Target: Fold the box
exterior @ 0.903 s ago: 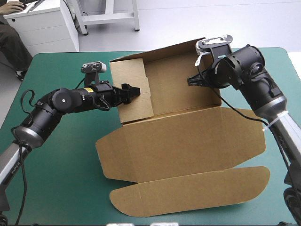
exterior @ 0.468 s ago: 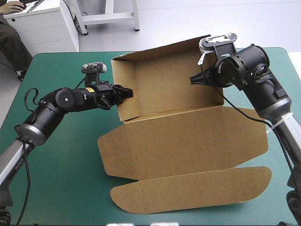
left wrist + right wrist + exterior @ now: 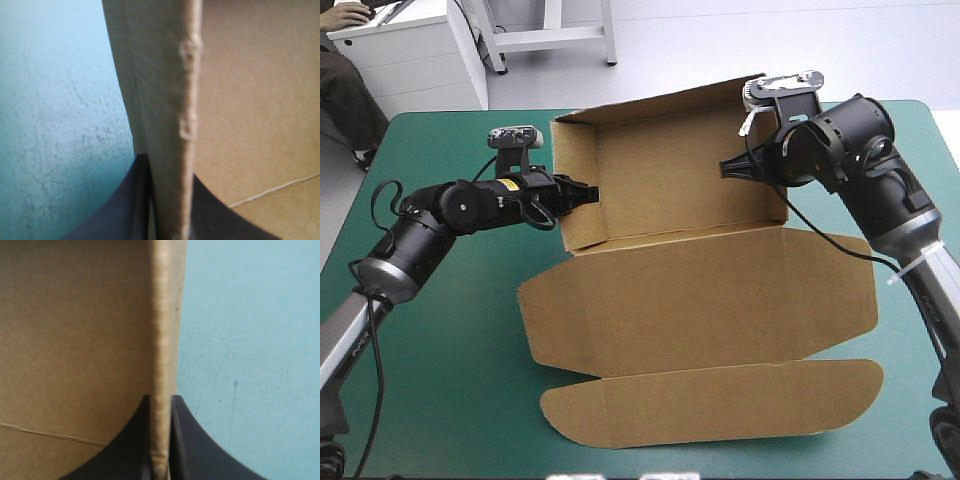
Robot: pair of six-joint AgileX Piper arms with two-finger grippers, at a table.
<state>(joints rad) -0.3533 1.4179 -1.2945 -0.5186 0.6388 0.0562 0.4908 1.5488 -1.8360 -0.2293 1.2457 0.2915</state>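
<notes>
2 box (image 3: 700, 300) walls in left gripper (image 3: 592, 191), right gripper (image 3: 726, 170)

1. The left arm (image 3: 460, 207) reaches in from the table's left side. Its forearm is nearly level and its wrist points toward the table's right.
2. The left gripper (image 3: 588, 190) has its black fingers (image 3: 125, 210) all but closed, pinching a raised end wall of the box (image 3: 700, 300) between them.
3. The right arm (image 3: 865, 150) rises from the right near corner, bends over, and its wrist points left.
4. The right gripper (image 3: 728, 168) clamps the opposite end wall, one finger on each face.
</notes>
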